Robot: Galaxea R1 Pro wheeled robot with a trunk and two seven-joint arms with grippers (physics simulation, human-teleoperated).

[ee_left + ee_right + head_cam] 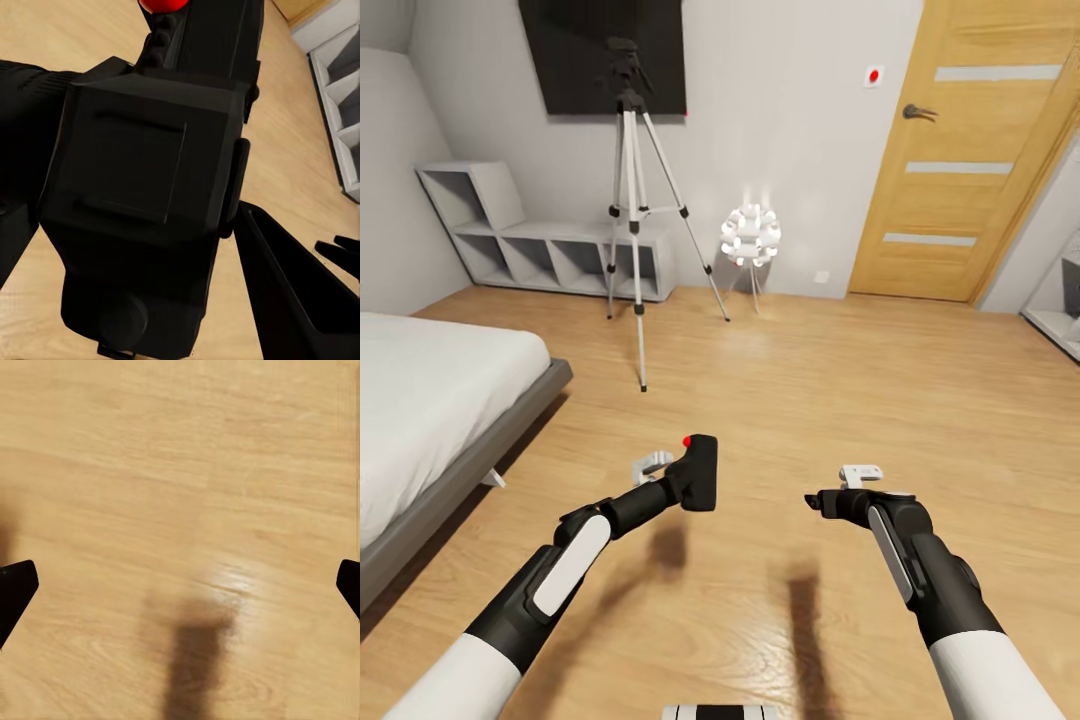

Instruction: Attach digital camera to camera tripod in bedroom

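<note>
I have the digital camera (pixel 700 472) in my left gripper (pixel 682 480), just left of centre in the lower half of the head view, held up over the wooden floor (pixel 810 380). It is a small black box with a red button on its top edge. In the left wrist view the digital camera (pixel 142 187) sits right up against the lens: a dark, matte body with a faint square panel on its face, a round knob at one end and the red button at the other, and one dark finger (pixel 292 292) lying along its side, pinching it.

My right gripper (pixel 812 502) holds nothing; in the right wrist view its fingertips (pixel 15 589) sit at opposite edges, spread wide.

The camera tripod (pixel 632 215) stands in the upper left of the head view, silver-white legs splayed, black head against the wall TV (pixel 603 55).
</note>
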